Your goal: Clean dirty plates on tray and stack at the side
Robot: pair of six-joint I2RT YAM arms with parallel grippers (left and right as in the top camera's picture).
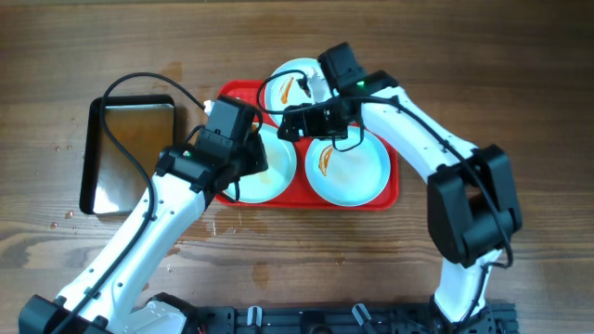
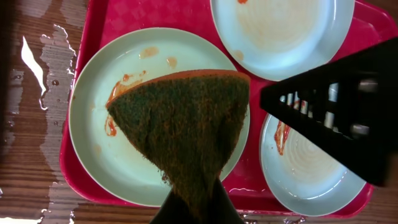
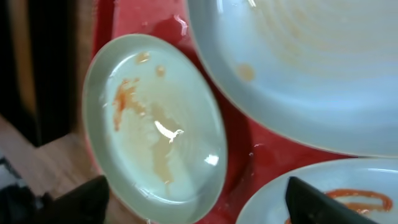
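Note:
The red tray (image 1: 234, 94) holds three pale plates. My left gripper (image 2: 196, 208) is shut on a green sponge (image 2: 180, 130) soiled orange, which hangs over the front-left plate (image 2: 99, 143). That plate has a sauce smear along its left side. The back plate (image 2: 283, 31) shows an orange sauce streak. An orange streak marks the front-right plate (image 2: 311, 168). My right gripper (image 3: 199, 205) is open low over the tray between the plates, and the rim of the wet front-left plate (image 3: 155, 124) lies between its fingertips (image 3: 87, 199). From overhead, both grippers (image 1: 251, 153) (image 1: 295, 122) meet over the tray's middle.
A dark metal pan (image 1: 130, 153) lies on the wooden table left of the tray. Water puddles (image 2: 34, 62) shine on the wood beside the tray's left edge. The right arm's black body (image 2: 329, 112) hangs over the front-right plate.

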